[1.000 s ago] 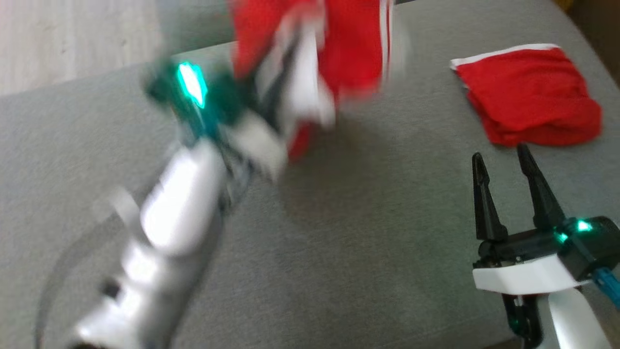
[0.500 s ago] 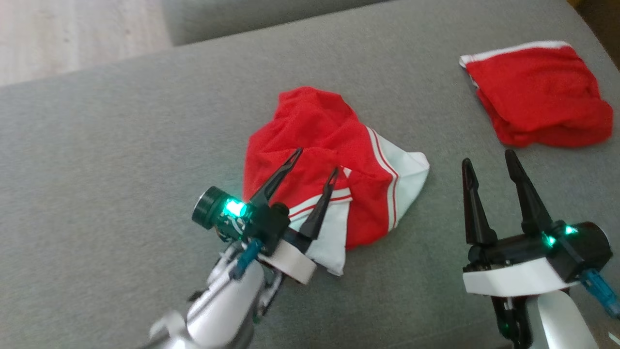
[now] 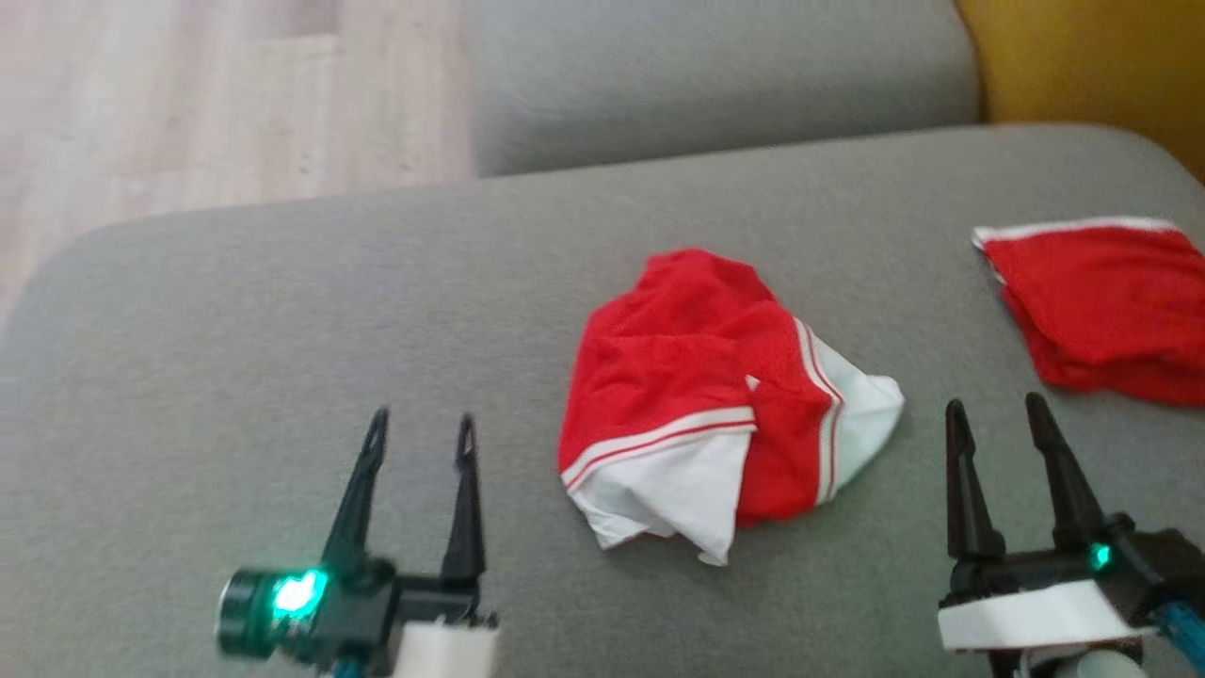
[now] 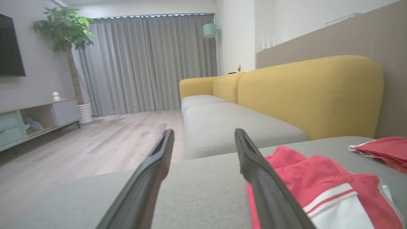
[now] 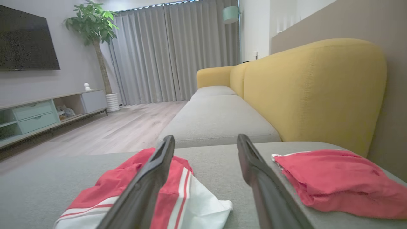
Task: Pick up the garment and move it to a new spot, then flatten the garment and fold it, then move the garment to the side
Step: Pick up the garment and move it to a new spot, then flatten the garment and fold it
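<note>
**Workpiece.** The garment (image 3: pixel 715 395) is thin red cloth with white panels and red-and-white striped trim. It lies crumpled in a loose heap on the grey cushion (image 3: pixel 282 377), about midway between the near and far edges and somewhat right of centre. Neither tool touches it.

**Handling.** It is judged to be light, soft and limp.
- It will sag from any single pinch point, and its folds will shift if it is dragged.
- It does not look fragile.
- The cloth appears smooth, so a shallow pinch may slip.

**Where to take hold.** The white hem corner pointing toward the near edge and the white panel on the right of the heap both offer exposed edges. For flattening, take two separated points along the striped hem, one per tool.

**Tool state.**
- The left tool (image 3: pixel 422 416) sits at the near edge, left of the garment, fingers apart and holding nothing.
- The right tool (image 3: pixel 994 402) sits at the near edge, right of the garment, fingers apart and holding nothing.
- Both point toward the far edge.

**Surroundings.**
- A folded red piece (image 3: pixel 1101 301) with a white band lies at the right edge, well apart from the garment and near the right tool's fingertips. It is judged the main obstruction, since a forward reach by the right tool or a rightward drag could disturb it.
- Bare upholstery lies left of the garment.
- A yellow backrest (image 3: pixel 1083 56) rises past the far right corner.
- Wooden floor (image 3: pixel 188 94) lies past the far left edge.
- Neither the backrest nor the floor is in the way.
</note>
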{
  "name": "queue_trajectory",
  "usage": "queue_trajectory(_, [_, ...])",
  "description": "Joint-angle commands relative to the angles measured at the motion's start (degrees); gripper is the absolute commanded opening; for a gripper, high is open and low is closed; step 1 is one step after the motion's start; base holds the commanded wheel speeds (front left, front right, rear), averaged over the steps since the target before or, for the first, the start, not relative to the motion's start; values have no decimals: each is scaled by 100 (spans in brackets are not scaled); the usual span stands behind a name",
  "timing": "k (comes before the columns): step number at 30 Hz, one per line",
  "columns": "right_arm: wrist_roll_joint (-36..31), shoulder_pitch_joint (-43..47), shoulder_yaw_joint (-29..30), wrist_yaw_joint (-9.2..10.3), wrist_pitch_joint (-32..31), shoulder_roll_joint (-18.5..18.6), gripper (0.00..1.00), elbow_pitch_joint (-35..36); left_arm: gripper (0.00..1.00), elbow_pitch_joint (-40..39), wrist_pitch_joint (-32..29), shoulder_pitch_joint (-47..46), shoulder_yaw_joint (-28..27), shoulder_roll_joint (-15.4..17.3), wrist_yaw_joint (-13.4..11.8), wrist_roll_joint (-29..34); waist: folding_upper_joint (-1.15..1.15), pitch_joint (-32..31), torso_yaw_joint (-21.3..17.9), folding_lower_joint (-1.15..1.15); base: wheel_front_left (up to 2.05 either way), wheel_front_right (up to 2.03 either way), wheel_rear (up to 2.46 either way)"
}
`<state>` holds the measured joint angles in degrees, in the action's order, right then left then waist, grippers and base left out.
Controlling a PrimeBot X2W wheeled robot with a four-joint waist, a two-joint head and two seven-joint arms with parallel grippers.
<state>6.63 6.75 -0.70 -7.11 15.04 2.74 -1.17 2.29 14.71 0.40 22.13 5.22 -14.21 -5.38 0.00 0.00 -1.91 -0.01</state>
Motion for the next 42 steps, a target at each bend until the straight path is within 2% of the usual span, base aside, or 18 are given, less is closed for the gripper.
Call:
queue_trajectory(1, [55,-108,-126,-37,-4,18,100,174,100,-268,29,-117,-223,43,-49,68,0,-210,228,1,0,0,0])
queue_trajectory(4, [-45,37,-375,-37,-4,16,100,147,100,-518,29,294,-374,73,-80,182,0,-269,303,1,0,0,0])
queue_trajectory(7, [47,151,-343,-37,-4,15,100,108,100,-629,29,767,-551,21,-91,160,0,-286,374,1,0,0,0])
queue_trajectory(11, [85,182,-312,-37,-4,15,100,86,100,-640,29,959,-655,-34,-31,179,0,-264,425,1,0,0,0])
queue_trajectory(25, [102,192,-269,-37,-4,14,100,39,100,-604,29,950,-742,-149,109,355,0,-236,506,1,0,0,0])
queue_trajectory(36, [165,142,-263,-37,-4,14,100,43,100,-598,29,936,-733,-183,98,419,0,-194,531,1,0,0,0])
queue_trajectory(40, [186,49,-301,-37,-4,14,100,41,100,-524,29,848,-613,-154,244,479,0,-120,450,1,0,0,0])
queue_trajectory(42, [166,-14,-320,-37,-4,14,100,62,100,-395,29,726,-490,-130,393,502,0,-46,382,1,0,0,0])
